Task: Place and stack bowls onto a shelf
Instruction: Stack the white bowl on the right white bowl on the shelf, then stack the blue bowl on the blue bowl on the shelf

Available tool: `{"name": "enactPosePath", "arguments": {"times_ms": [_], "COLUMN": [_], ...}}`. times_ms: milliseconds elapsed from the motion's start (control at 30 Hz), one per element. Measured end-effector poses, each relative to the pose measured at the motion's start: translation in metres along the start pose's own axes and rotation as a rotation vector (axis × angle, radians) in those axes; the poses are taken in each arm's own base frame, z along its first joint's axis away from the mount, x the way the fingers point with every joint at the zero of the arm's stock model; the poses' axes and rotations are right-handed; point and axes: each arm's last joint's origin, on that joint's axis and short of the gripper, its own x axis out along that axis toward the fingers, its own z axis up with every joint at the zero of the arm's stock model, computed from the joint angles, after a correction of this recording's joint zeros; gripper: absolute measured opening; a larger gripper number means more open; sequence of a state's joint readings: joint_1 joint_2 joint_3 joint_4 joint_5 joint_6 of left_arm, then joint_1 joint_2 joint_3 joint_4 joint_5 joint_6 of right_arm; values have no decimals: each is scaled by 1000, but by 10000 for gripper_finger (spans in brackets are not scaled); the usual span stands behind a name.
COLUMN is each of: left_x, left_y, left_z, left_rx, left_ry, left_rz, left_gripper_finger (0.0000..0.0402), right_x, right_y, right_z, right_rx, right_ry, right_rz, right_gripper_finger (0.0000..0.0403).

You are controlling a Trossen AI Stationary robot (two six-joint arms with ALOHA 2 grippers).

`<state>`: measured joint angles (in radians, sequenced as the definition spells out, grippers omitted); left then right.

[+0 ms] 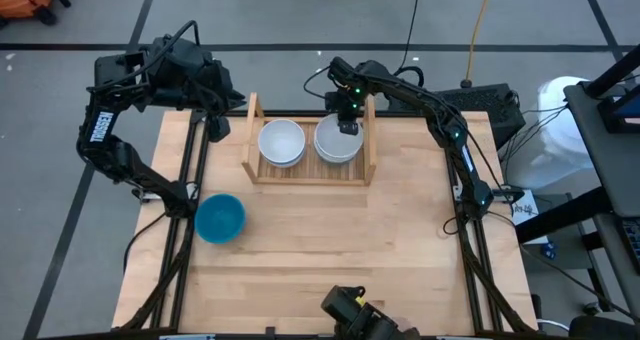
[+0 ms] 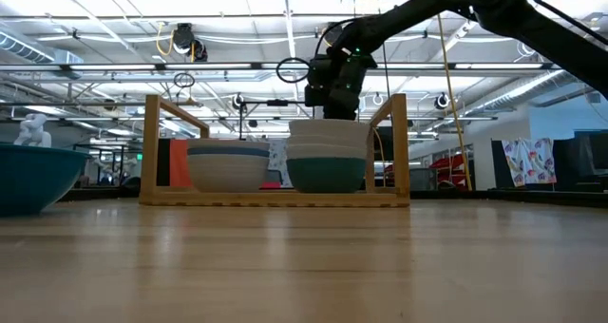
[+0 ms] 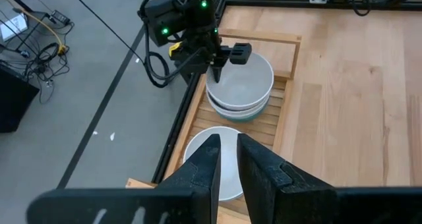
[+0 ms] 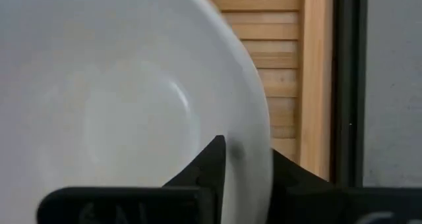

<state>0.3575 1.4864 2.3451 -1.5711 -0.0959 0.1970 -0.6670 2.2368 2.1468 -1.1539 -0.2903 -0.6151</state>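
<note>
Under the right gripper (image 1: pixel 347 126) sits the taller of two bowl stacks on the shelf (image 1: pixel 309 172): white bowls on top of a dark green one (image 2: pixel 326 175), top white bowl (image 3: pixel 241 81) straddled at its rim by the gripper's fingers, one inside the bowl and one outside. Jaws look barely parted around that rim; I can't tell whether they're pinching it or already letting go, so call that placement in progress, not confirmed. Beside that stack, away from the gripper and touching or nearly so, is the shorter stack (image 1: pixel 281 142): white on top, with a thin blue band at the rim line in the low view, so probably a blue bowl nested in it, not certain. One bright blue bowl (image 1: pixel 220 218) sits alone on the tabletop (image 1: pixel 340 250), well clear of the shelf and nearer the left arm. Left gripper (image 3: pixel 227 161) hangs above the shelf end by the shorter stack, fingers nearly together with a slim gap, holding nothing. Judgement: mostly done for the visible bowls; what's left is the right release, then the loose blue bowl. Hard to read: exact bowl count per stack, since the rims merge in the low view and overhead shows only the top bowls. Right wrist view is filled by white bowl interior, so its finger contact isn't clear.
</note>
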Motion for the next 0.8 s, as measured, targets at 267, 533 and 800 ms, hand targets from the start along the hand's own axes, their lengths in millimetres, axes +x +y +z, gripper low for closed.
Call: {"name": "enactPosePath", "arguments": {"times_ms": [267, 533, 800], "left_x": [0, 0, 0], "left_y": [0, 0, 0], "left_z": [0, 0, 0], "left_rx": [-1, -26, -35], "left_ry": [0, 0, 0], "left_rz": [0, 0, 1], "left_gripper_finger": [58, 58, 58], "right_x": [-3, -23, -75], "right_y": [5, 16, 45], "right_z": [5, 9, 16], "right_rx": [-20, -65, -136], "right_ry": [-11, 6, -94], "right_rz": [-21, -117, -177], "right_gripper_finger": [98, 125, 122]}}
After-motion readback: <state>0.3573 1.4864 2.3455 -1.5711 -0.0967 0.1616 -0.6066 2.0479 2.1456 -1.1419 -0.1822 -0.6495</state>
